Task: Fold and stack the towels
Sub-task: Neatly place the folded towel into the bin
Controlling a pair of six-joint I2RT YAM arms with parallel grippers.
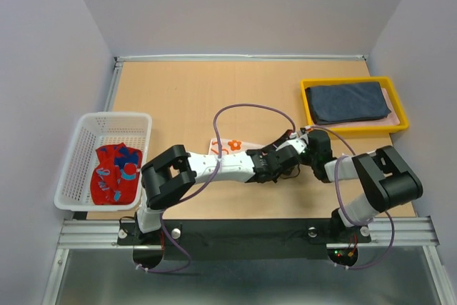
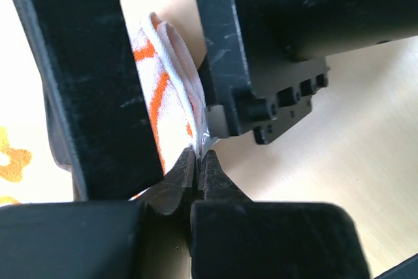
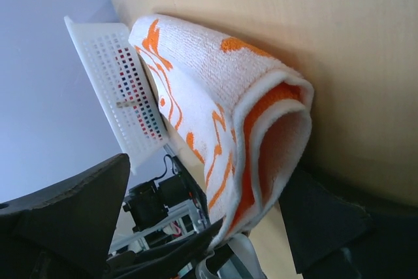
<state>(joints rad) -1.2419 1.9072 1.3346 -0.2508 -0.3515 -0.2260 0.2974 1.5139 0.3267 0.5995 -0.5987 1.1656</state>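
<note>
Clamping the orange towel's (image 3: 215,96) fold, left gripper (image 2: 198,161) grips tight; right gripper (image 3: 196,227), spread wide, should bite both layers before heading for the two-o'clock tray (image 1: 360,129).

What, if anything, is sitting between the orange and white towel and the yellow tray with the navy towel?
The orange-and-white towel is mid-table, pinched by the left gripper. Only the robot's own grippers, the right one open at its fold, sit on the tray side. The table toward the yellow tray and navy towel looks bare.
</note>
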